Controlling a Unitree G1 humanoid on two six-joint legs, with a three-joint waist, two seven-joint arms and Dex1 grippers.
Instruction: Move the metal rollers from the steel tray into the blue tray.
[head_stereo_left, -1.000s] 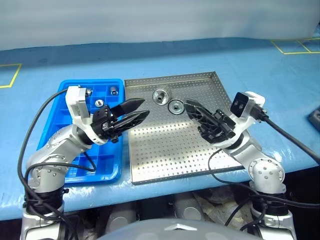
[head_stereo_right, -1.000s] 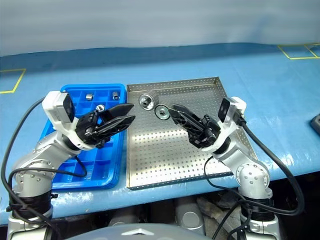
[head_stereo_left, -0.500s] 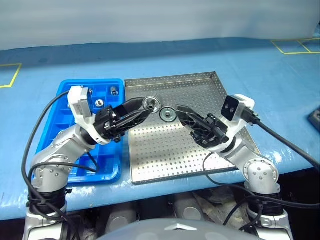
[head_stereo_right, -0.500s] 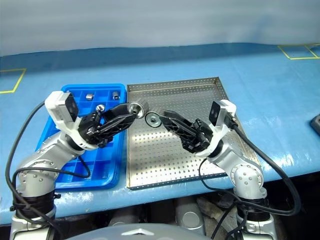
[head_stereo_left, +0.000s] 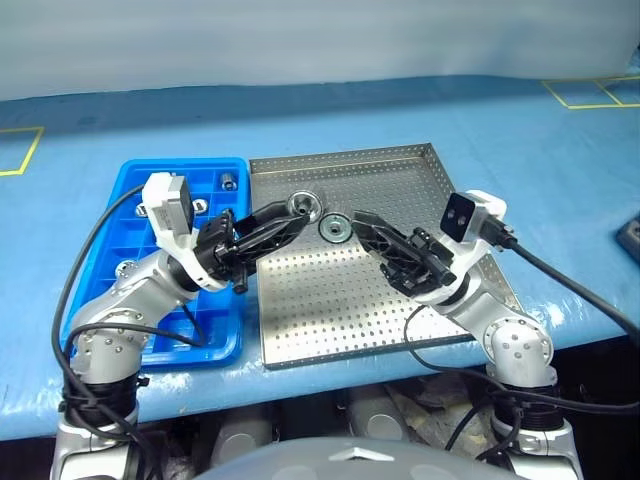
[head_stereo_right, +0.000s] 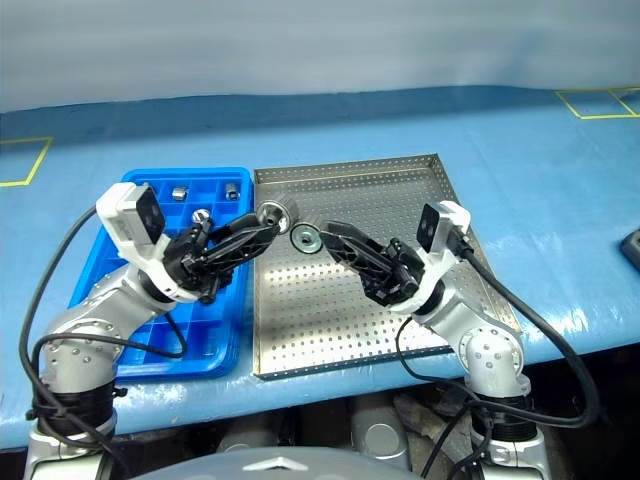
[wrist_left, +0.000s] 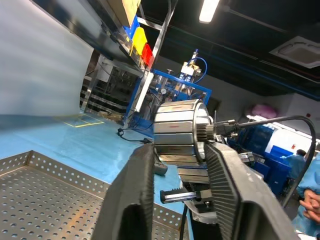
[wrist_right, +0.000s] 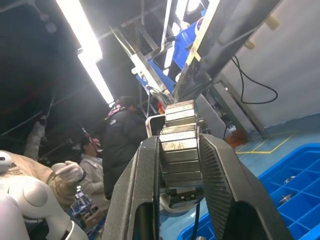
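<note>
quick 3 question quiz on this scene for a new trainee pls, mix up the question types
1. True or false: each gripper is shut on a metal roller.
2. Which tray do both gripper tips hang over? A) the blue tray B) the steel tray
3. Fill in: the rollers already in the blue tray lie near its ___ end.

Key:
1. True: the left gripper clamps one roller, the right gripper another.
2. B, the steel tray.
3. Far; see the blue tray and a placed roller.
</note>
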